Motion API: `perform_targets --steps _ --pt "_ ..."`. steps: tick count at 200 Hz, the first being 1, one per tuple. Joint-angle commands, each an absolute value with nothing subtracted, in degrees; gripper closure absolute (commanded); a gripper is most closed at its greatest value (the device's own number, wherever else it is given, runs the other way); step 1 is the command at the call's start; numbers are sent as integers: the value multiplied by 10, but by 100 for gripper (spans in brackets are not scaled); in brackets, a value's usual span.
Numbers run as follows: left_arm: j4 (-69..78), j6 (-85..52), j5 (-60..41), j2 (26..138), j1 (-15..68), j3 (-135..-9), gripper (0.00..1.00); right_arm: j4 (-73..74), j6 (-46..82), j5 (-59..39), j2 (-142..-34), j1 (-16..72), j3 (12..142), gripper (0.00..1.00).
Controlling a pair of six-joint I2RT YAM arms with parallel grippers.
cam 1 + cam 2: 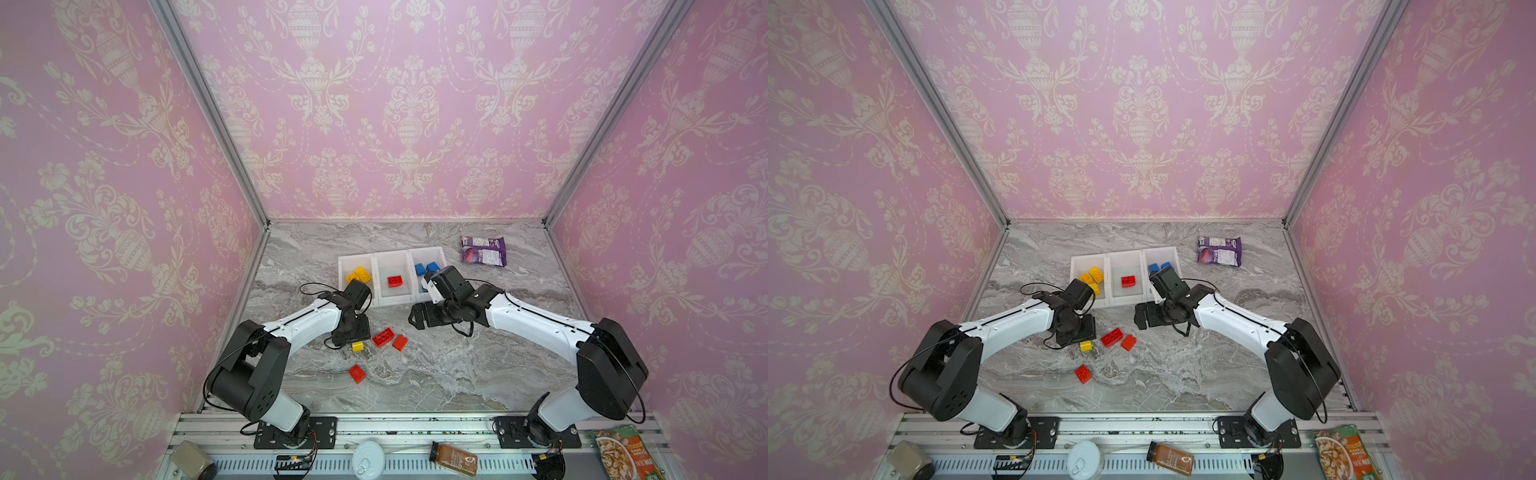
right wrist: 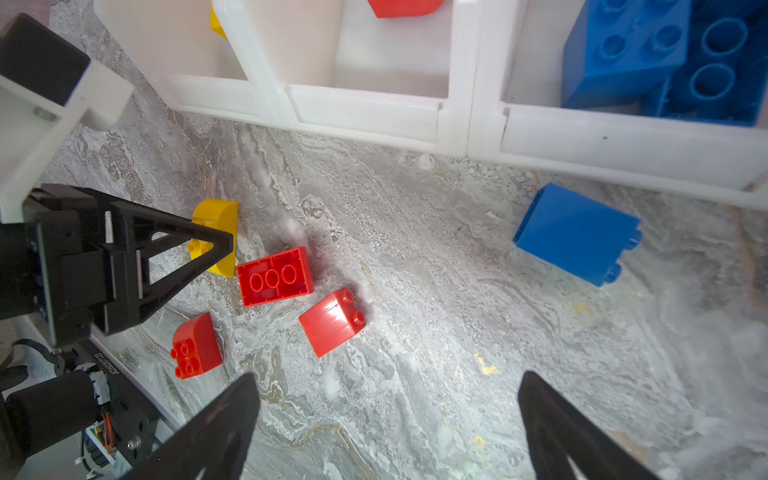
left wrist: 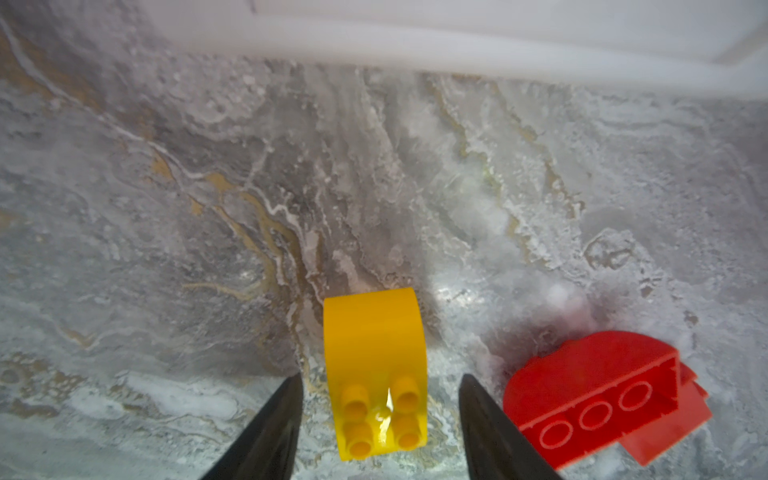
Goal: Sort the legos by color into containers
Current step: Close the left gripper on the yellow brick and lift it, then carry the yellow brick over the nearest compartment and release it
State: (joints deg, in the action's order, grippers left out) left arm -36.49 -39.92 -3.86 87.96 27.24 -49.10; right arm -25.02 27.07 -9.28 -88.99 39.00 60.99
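Note:
A yellow lego point(image 3: 374, 365) stands upright on the marble table, between the fingers of my open left gripper point(image 3: 381, 376), with a gap on each side. In both top views that gripper point(image 1: 353, 338) points down at the yellow lego point(image 1: 357, 346). Close by lie an oblong red lego point(image 1: 383, 337) and two smaller red ones point(image 1: 400, 343) point(image 1: 357, 373). A blue lego point(image 2: 575, 232) lies in front of the containers point(image 1: 392, 252). These hold yellow point(image 1: 360, 275), red point(image 1: 395, 281) and blue point(image 1: 426, 268) legos. My right gripper point(image 2: 387, 376) hangs wide open with nothing in it.
A purple snack packet point(image 1: 483, 250) lies at the back right of the table. On the front rail sit a jar point(image 1: 191, 459), a can point(image 1: 368, 457), a bottle point(image 1: 454, 457) and a food packet point(image 1: 619, 455). Pink walls close in three sides.

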Motion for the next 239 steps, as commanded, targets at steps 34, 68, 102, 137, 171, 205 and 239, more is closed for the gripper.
perform_targets --steps 34,68,102,137,171,205,239 --pt "-367 -394 -35 894 276 -495 44 -240 283 -101 -880 387 599 1" --pt "-366 -388 -36 894 276 -492 49 -239 283 -103 -880 387 602 1" --pt "-393 -356 -25 901 276 -509 55 -243 281 -104 -879 387 607 1" --pt "-408 -333 -18 911 276 -520 58 -245 281 -102 -873 387 607 0" --pt "-395 -338 -30 926 276 -519 59 -245 283 -100 -868 387 605 0" --pt "-396 -340 -30 922 276 -522 62 -245 281 -103 -872 386 610 0" --pt "-410 -336 -24 908 276 -527 66 -243 278 -113 -887 387 623 0"
